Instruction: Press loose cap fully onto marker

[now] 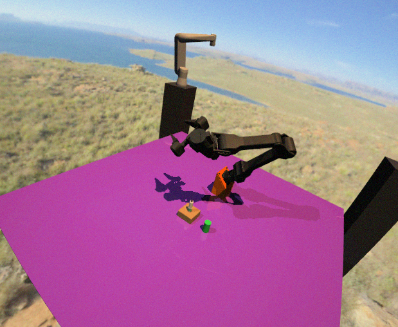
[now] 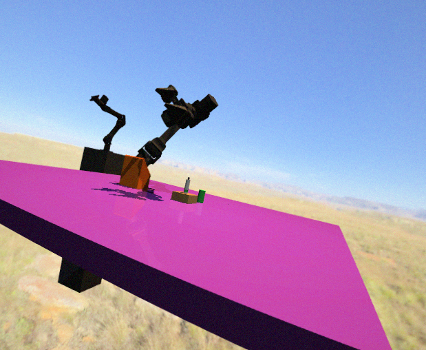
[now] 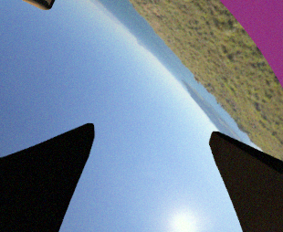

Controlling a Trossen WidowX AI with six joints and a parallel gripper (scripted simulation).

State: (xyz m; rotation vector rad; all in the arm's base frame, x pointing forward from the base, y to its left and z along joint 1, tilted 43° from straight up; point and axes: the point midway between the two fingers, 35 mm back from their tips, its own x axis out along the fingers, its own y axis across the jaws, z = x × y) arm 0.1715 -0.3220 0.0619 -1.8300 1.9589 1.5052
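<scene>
A slim grey marker [image 1: 190, 204] [image 2: 187, 184] stands upright in an orange-brown holder block [image 1: 188, 214] [image 2: 183, 197] near the middle of the magenta table [image 1: 121, 263] [image 2: 243, 244]. The green cap [image 1: 206, 226] [image 2: 201, 196] stands loose on the table just beside the block. My gripper [image 1: 183, 134] [image 3: 153, 133] is open and empty. It is raised high above the table, behind the block, and points out at the sky. The wrist view shows neither marker nor cap.
The arm's orange base [image 1: 221, 183] [image 2: 134, 172] stands on the table behind the block. A dark pillar [image 1: 176, 109] with another robot arm [image 1: 183, 52] stands at the far edge. Another dark pillar [image 1: 375, 210] stands at the right.
</scene>
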